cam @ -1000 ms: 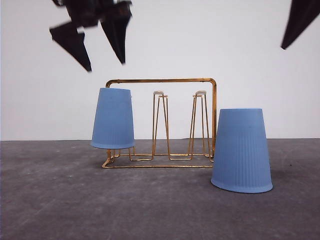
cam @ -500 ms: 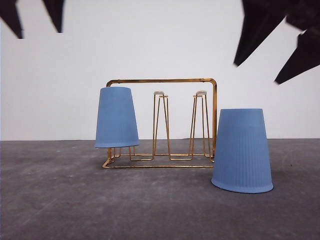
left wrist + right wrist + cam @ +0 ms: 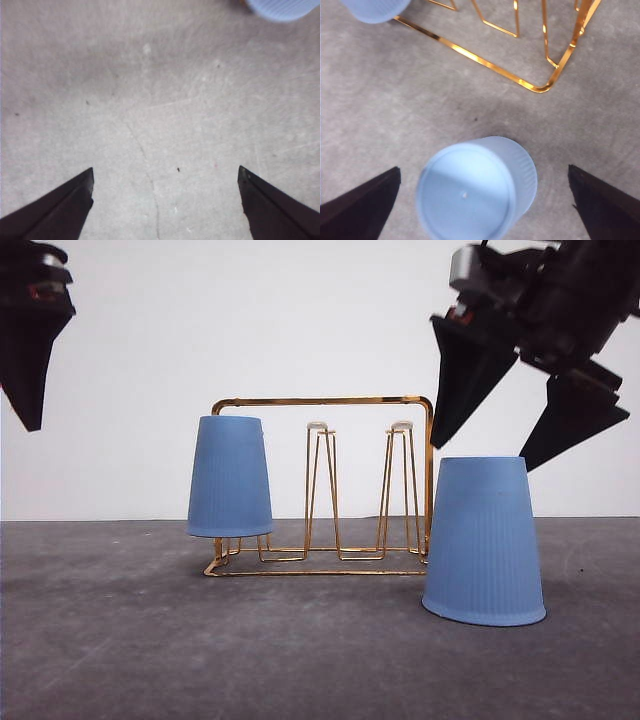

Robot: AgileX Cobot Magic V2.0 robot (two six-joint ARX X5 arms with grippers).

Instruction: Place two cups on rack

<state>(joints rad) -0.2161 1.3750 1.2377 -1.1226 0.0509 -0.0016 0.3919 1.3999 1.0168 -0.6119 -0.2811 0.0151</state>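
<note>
Blue cup (image 3: 477, 192) between parted right gripper (image 3: 485, 200) fingers.

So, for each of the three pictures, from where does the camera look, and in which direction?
Front view: low, facing forward across the table; sees the rack, one cup on it, one cup on the table, and both grippers, left and right.
Left wrist view: on the left arm, looking down at bare table between open jaws.
Right wrist view: on the right arm, looking down onto the table cup between open jaws.
Shared: front and right wrist both show the rack and both cups.
</note>
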